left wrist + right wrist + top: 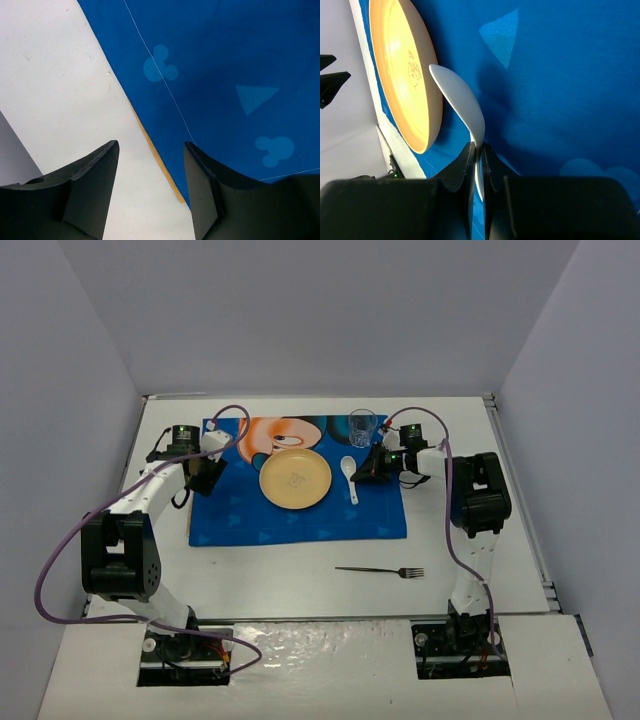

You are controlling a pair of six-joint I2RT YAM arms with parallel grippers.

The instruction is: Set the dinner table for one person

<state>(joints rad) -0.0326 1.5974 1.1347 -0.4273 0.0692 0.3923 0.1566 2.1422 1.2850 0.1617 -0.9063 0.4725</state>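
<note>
Nearest the right wrist camera, the right fingers (468,162) were clamped together on the handle of the spoon (462,102). Its bowl pointed out toward the plate (402,75). Whether the spoon rested on the cloth or hung just above it could not be told.

The surface (480,540) spread white ahead of both arms. On its middle lay the mat (300,520), with the plate at the mat's centre and the spoon just right of it. The glass (363,427) stood toward the mat's far right. That layout read as a place setting being built around the plate, and the spoon seemed to be held at the spot meant for it. The fork (380,571) lay on the bare surface on the near side of the mat, apart from it, and probably had not yet been brought into the setting.

At the mat's left edge the left fingers (95,180) stood roughly half apart and held nothing. One was over the bare surface and the other over the cloth, straddling the hem. Whether they touched either could not be told. They looked placed to steady or square the mat, or simply to wait clear of the plate.
</note>
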